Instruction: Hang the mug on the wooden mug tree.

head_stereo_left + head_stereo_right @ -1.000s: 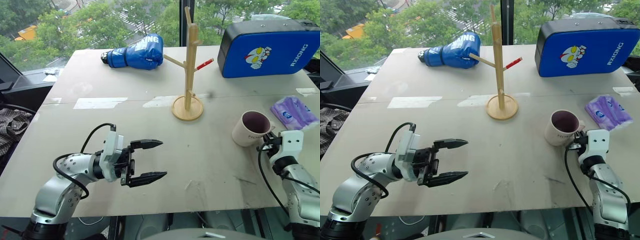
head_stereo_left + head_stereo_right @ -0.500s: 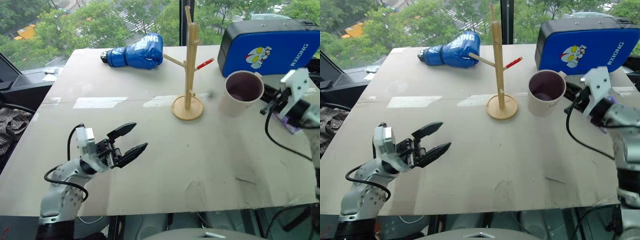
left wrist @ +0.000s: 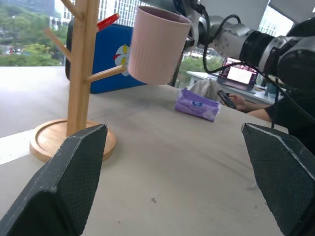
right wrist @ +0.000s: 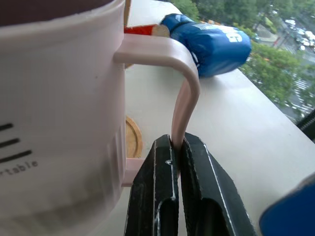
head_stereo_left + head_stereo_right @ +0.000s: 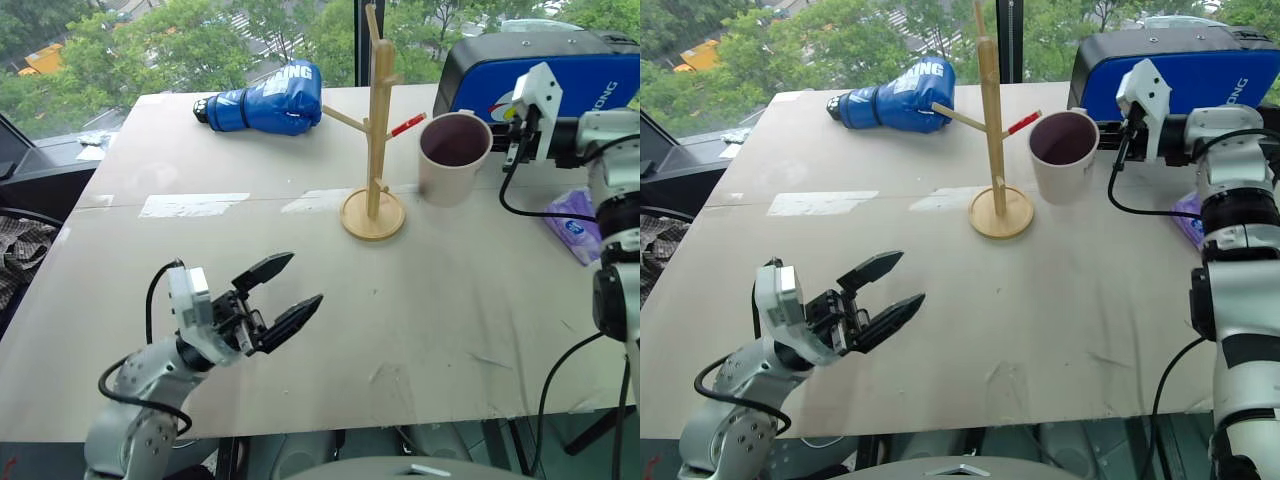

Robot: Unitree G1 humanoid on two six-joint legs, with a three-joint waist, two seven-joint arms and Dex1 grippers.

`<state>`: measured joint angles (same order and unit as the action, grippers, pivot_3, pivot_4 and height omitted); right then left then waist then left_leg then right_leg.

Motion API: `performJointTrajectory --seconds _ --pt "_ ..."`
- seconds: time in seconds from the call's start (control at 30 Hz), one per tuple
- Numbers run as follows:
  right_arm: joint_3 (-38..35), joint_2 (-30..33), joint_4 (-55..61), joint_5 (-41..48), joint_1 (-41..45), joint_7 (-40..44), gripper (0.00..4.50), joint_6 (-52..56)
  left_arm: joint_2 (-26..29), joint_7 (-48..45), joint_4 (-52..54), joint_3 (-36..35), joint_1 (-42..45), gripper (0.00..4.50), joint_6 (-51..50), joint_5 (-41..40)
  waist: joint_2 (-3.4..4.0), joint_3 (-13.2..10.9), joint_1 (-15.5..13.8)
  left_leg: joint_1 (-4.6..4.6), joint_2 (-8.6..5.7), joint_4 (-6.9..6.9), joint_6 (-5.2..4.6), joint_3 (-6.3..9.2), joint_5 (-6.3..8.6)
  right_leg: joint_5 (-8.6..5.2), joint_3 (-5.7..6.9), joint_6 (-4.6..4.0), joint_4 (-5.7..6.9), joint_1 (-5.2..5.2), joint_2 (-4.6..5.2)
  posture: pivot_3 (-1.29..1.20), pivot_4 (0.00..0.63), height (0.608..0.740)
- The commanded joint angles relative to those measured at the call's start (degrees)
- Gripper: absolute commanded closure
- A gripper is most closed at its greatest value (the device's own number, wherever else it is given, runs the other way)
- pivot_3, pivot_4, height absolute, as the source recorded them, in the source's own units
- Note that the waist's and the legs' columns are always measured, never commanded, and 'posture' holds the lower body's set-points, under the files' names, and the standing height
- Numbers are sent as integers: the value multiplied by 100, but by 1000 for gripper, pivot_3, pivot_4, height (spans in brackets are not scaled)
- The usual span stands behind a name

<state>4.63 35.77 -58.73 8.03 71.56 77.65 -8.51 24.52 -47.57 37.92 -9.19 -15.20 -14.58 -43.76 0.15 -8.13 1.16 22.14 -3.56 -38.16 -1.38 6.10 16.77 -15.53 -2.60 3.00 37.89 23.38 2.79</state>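
Desk [image 5: 420,300], pale and wide, carries everything. Far edge: blue padded case [image 5: 560,60] on the right, blue boxing glove [image 5: 268,100] on the left. Purple tissue pack [image 5: 578,225] lies near the right edge.

Wooden mug tree [image 5: 376,130] stands upright mid-desk toward the far side, round base flat on the desk, pegs angling up and out; the red-tipped peg [image 5: 408,127] points toward the right arm's side.

Mug [image 5: 453,158] is in the air, upright, mouth up, dark inside showing, just beside the tree on its right and close to the red-tipped peg, apart from it as far as I can tell. Handle faces the far edge, side-on to the tree, in the right claw [image 5: 1124,128].

Right claw: clamped tight on the mug's handle, the two black fingers [image 4: 160,196] pinching the loop's outer bar near its lower end, seen in the right wrist view. Red peg tip sits beyond the handle's top there.

Left claw [image 5: 283,300]: spread wide, holding nothing, low over the near-left desk, well apart from tree and mug, pointing toward them.

Key relation: the handle loop is on the mug's far side, with the red peg just beyond its top, so the mug likely needs moving left to bring the loop onto the peg's upward slant. Right arm is the nearer one.
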Motion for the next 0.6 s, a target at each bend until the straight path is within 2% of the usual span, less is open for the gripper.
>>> performJointTrajectory --seconds 0.03,0.23,0.43,0.6 --pt "-58 -132 -395 -148 452 139 4445 -428 6 537 642 75 132 0 -98 -29 0 0 -20 0 0 -1 0 1 0 0 1 0 2 0 0 0 150 740" --pt "-196 -345 -982 -332 837 -22 4445 -560 146 1156 667 -105 740 0 -411 -379 1 0 -33 2 -1 -4 2 5 -1 0 7 -1 6 1 0 0 150 740" --pt "-311 -422 -1206 -397 1158 -176 4445 -400 11 1881 939 456 1165 0 -740 -167 2 -1 1 6 -3 0 3 -3 -2 0 8 -1 6 13 -2 0 150 740" --pt "-310 -485 -1345 -545 1294 -334 4445 -424 189 1417 529 57 978 0 -498 -336 3 -2 5 5 -2 2 4 -8 -2 0 5 -1 10 15 -3 0 150 740"
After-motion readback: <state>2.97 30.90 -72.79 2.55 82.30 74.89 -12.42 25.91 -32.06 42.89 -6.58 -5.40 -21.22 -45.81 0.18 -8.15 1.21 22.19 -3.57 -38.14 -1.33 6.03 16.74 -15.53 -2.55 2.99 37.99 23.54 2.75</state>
